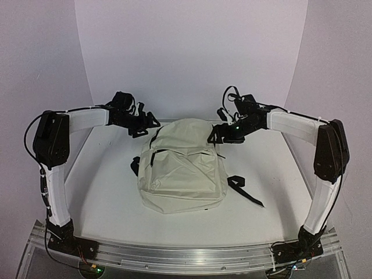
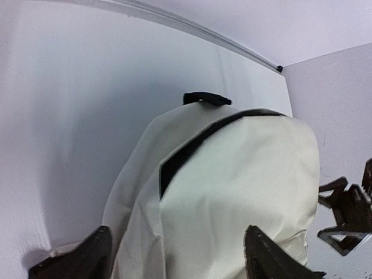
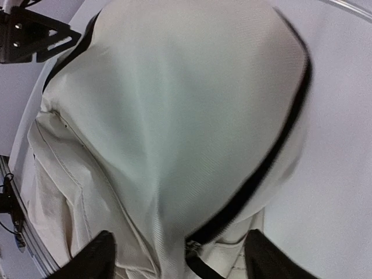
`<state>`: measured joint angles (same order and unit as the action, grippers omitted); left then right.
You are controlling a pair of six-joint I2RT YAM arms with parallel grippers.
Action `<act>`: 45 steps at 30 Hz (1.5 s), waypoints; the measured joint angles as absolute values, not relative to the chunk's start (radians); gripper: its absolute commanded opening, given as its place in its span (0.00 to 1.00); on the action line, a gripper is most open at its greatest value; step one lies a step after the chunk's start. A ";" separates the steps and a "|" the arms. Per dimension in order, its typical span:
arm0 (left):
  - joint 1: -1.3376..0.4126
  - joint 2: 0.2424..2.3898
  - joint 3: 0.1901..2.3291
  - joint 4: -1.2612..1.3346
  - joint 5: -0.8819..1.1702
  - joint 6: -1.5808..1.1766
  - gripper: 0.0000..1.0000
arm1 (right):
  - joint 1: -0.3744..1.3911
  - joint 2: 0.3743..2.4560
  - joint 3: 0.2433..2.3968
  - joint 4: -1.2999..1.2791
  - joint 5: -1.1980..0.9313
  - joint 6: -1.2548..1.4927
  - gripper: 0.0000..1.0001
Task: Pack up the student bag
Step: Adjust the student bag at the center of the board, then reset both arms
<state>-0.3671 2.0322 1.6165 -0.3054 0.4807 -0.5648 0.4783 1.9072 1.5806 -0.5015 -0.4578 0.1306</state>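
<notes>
The student bag (image 1: 180,168), a cream fabric backpack with black zipper trim, lies flat in the middle of the white table, its top toward the back. My left gripper (image 1: 145,125) hovers at the bag's top left corner. In the left wrist view its jaws (image 2: 177,256) stand wide apart over cream fabric (image 2: 244,174), gripping nothing. My right gripper (image 1: 216,135) is at the top right corner. Its jaws (image 3: 185,256) are likewise open, straddling the black zipper line (image 3: 273,151) and a zipper pull. The black top handle (image 2: 206,97) shows beyond the bag.
A black strap (image 1: 247,192) trails onto the table (image 1: 104,186) right of the bag, and another pokes out at its left side (image 1: 135,165). White backdrop walls close in the back and sides. An aluminium rail (image 1: 186,253) runs along the near edge.
</notes>
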 measured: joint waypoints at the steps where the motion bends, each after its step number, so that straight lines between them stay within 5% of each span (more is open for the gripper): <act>1: -0.365 2.024 1.616 -0.310 0.469 -0.564 0.95 | 0.464 1.907 1.581 -0.504 -0.451 0.128 0.98; 15: -0.403 1.682 1.260 -0.276 0.451 -0.553 1.00 | 0.443 1.713 1.351 -0.536 -0.674 0.064 0.98; 27: -0.573 1.697 1.003 -0.086 0.450 -0.629 1.00 | 0.554 1.740 1.137 -0.541 -0.774 -0.049 0.98; 39: -0.573 1.635 1.023 -0.203 0.381 -0.589 1.00 | 0.617 1.622 1.113 -0.643 -0.802 -0.154 0.98; 45: -0.534 1.530 1.107 -0.323 0.343 -0.575 1.00 | 0.509 1.514 1.226 -0.664 -0.762 -0.139 0.98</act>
<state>-0.5340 1.5302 1.1074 -0.3231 0.3426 -0.5751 0.5090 1.5141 1.2264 -0.6641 -0.7617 -0.1394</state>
